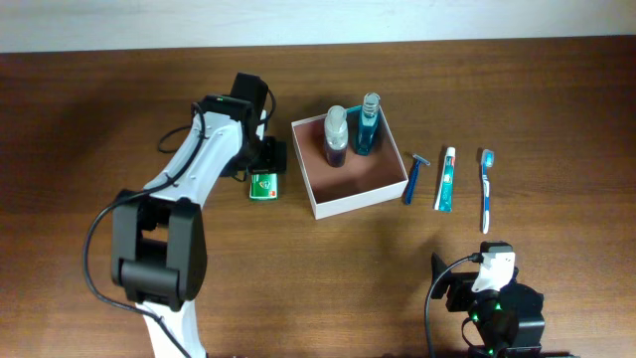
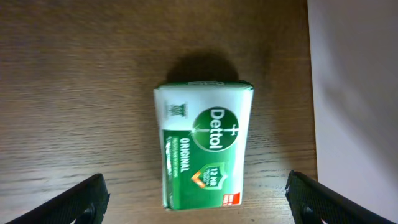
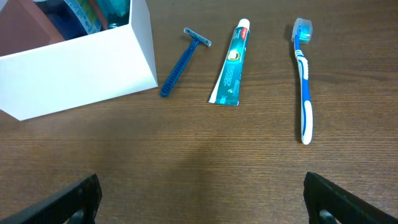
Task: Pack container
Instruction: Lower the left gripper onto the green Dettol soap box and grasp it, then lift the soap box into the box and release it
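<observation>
Container mid-table, two bottles inside; both sets of fingers apart, nothing held.

Overhead: square shallow container (image 1: pixel 363 177), white card walls, matte reddish-brown floor, on dark wood-grain table (image 1: pixel 99 99). Upright at its far wall, clear plastic: purplish bottle (image 1: pixel 336 135), blue bottle (image 1: pixel 368 123). In a row to its right: blue razor (image 1: pixel 414 177), flat toothpaste tube (image 1: pixel 446 179), blue-white toothbrush (image 1: pixel 486 189). To its left, green soap packet (image 1: pixel 263 185), with left gripper (image 1: pixel 266 159) hovering at it.
Left wrist: glossy rectangular green-and-white wrapper, "Dettol Original"; dark fingers spread wide, clear of packet.
Right wrist: right gripper (image 3: pixel 202 202) spread wide over bare wood; container's smooth white corner upper left, razor just beside it.
</observation>
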You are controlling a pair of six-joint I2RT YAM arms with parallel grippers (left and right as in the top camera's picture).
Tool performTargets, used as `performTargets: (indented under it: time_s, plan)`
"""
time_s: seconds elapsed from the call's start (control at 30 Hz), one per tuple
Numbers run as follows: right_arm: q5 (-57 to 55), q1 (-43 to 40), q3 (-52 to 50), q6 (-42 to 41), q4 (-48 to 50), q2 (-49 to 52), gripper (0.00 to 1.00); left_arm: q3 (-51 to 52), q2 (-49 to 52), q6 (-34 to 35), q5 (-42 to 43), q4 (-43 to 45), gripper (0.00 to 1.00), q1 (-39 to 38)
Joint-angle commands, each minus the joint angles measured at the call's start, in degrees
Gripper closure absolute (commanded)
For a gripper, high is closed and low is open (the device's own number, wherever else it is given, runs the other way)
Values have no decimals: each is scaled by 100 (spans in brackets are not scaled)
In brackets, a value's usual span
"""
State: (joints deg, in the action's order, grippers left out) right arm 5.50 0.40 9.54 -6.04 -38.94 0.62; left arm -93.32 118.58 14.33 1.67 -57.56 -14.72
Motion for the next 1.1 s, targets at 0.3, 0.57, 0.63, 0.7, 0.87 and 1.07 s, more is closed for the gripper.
performTargets:
  time_s: [0.3, 0.57, 0.63, 0.7, 0.87, 1.07]
  plan:
    - [9, -42, -31, -44, -2, -44, 1, 61, 774, -114, 111, 70, 28, 0]
    - [9, -44, -31, -44, -2, -44, 1, -393, 761, -109, 308, -553, 66, 0]
    - [9, -42, -31, -44, -2, -44, 1, -752, 761, -109, 308, -929, 68, 0]
    - [9, -44, -31, -44, -2, -44, 1, -1298, 761, -105, 310, -1458, 71, 0]
    - [9, -44, -31, -44, -2, -44, 1, -2778, 758, -22, 413, -2734, 71, -105]
    - [9, -42, -31, -44, -4, -44, 1, -3504, 758, 656, 479, -2769, 70, -378]
